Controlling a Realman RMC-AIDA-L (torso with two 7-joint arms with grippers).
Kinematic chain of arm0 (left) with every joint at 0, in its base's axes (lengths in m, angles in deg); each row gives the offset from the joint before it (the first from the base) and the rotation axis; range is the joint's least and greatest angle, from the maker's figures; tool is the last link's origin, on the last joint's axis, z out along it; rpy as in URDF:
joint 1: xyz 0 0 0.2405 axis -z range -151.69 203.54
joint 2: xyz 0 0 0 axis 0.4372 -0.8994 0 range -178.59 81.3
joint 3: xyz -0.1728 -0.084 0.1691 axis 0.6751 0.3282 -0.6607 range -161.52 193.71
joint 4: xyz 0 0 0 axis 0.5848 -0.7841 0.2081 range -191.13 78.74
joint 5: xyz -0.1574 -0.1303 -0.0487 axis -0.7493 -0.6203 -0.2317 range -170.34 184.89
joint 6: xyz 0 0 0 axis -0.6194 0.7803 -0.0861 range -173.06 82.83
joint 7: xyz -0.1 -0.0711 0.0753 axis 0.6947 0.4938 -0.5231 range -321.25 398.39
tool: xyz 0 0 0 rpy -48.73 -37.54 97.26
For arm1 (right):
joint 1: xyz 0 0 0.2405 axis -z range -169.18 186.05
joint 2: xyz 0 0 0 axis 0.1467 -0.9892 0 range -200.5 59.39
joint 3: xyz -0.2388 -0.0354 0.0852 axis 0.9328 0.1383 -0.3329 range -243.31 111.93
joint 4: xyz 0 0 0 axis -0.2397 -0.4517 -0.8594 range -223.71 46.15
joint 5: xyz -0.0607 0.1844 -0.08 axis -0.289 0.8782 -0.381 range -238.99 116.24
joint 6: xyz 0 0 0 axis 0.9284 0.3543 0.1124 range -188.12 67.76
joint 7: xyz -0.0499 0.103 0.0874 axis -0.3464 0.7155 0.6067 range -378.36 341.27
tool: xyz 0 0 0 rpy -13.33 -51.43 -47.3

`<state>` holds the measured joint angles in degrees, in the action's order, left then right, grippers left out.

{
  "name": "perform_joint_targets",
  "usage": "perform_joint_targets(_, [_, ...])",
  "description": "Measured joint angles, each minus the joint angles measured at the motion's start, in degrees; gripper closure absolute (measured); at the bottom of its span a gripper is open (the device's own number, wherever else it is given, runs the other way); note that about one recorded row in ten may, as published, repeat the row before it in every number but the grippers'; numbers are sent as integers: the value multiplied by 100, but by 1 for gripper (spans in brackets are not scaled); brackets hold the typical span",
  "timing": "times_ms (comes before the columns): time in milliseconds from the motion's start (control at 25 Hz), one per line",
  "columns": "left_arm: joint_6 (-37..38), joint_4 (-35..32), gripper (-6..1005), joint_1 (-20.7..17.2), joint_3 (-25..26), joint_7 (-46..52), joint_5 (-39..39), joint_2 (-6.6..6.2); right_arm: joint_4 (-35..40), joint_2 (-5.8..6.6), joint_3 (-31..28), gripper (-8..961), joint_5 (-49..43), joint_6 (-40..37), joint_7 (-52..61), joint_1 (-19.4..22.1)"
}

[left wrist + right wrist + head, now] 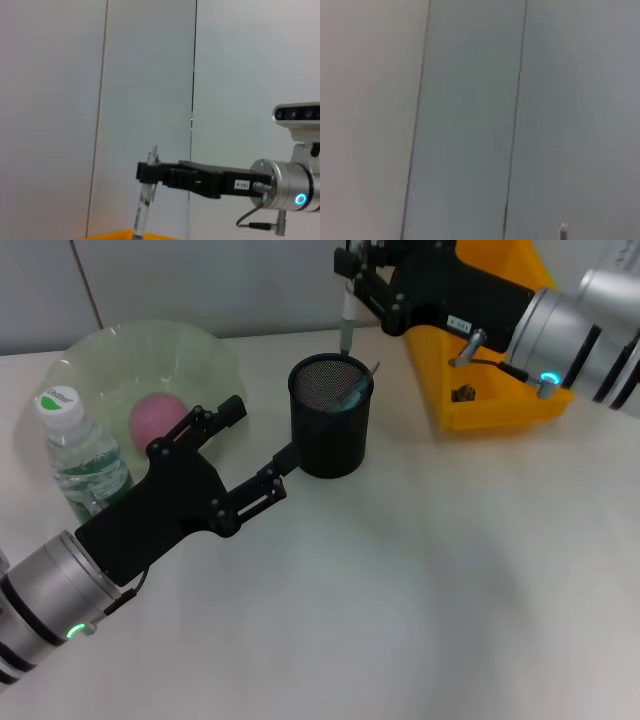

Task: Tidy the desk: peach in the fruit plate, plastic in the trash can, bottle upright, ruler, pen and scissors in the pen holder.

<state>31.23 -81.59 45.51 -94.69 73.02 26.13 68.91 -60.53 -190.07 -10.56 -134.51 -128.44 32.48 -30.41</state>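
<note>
My right gripper (349, 275) is shut on the pen (346, 328), which hangs upright just above the black mesh pen holder (330, 435). The left wrist view shows the same grip, right gripper (148, 173) on pen (143, 205). The pen's end (563, 230) shows in the right wrist view. Something light blue, likely the scissors (353, 392), sticks out of the holder. My left gripper (263, 432) is open beside the holder, one finger close to its wall. The peach (155, 418) lies in the fruit plate (205, 350). The bottle (80, 455) stands upright.
The yellow trash can (490, 405) stands at the back right, under my right arm, with a small dark item (462, 393) inside. Its rim (135, 234) shows in the left wrist view. The white desk (420, 590) stretches to the front.
</note>
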Motion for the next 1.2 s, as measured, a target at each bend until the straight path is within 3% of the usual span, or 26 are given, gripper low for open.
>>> perform_joint_targets(360, [29,4,189,2,-28,12,13,-5,-542,-10,0,746,100,163,-491,-249])
perform_joint_targets(920, [71,18,189,-55,-44,17,13,3,-731,-11,75,707,159,192,-490,-241])
perform_joint_targets(1200, [127,45,189,-60,-28,18,12,4,-393,16,62,555,130,-44,161,-83])
